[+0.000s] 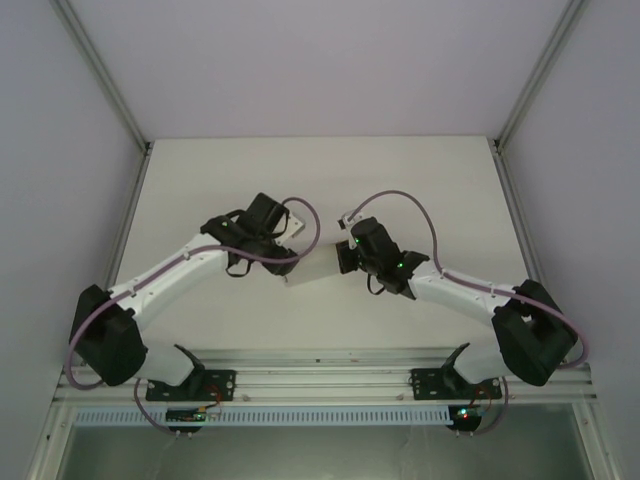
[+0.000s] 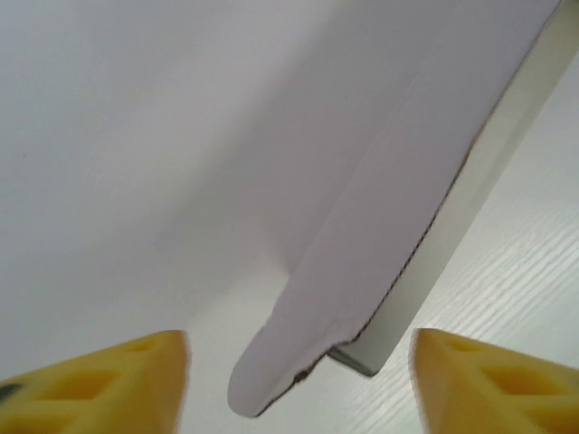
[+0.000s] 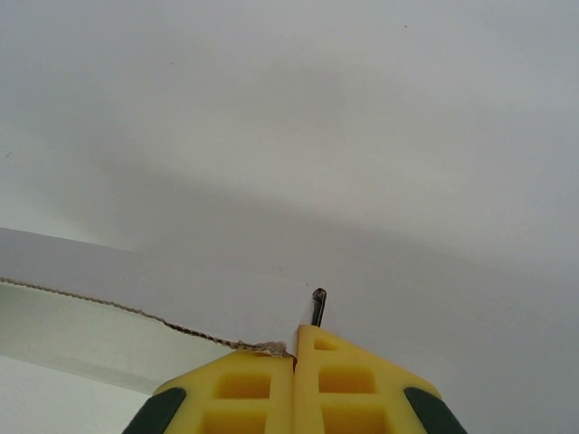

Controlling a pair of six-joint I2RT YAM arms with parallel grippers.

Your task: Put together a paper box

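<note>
Item: paper box (image 1: 312,268), white thin card with a brown fluted core showing at its cut edges, unassembled or partly folded; which of the two cannot be told. Location: mid-table (image 1: 400,170), between the two wrists and lifted at least in part, with the right arm at one end and the left arm at the other. Left gripper (image 2: 298,336): yellow fingers (image 2: 136,380) stand wide apart, with a rounded flap of the card hanging down between them and touching neither; a thicker folded wall edge runs just beside the flap. Right gripper (image 3: 295,339): jaws pressed together, apparently clamped on the card's margin where a ragged cut edge runs into the fingertips; a small dark metal tip (image 3: 318,306) shows just above them, its nature unclear. Handling, by judgement: very light; stiff enough across a panel to hold its plane, but it hinges readily at creases; smooth-faced and liable to slip from a weak pinch; easily dented or torn at the flap tips and rough edges. Best hold: flat on a panel margin near a crease, not on the rounded flap end, so that a fold bends at the crease. Container status: no closed cavity is formed yet, and no contents are seen in or on the card.
</note>
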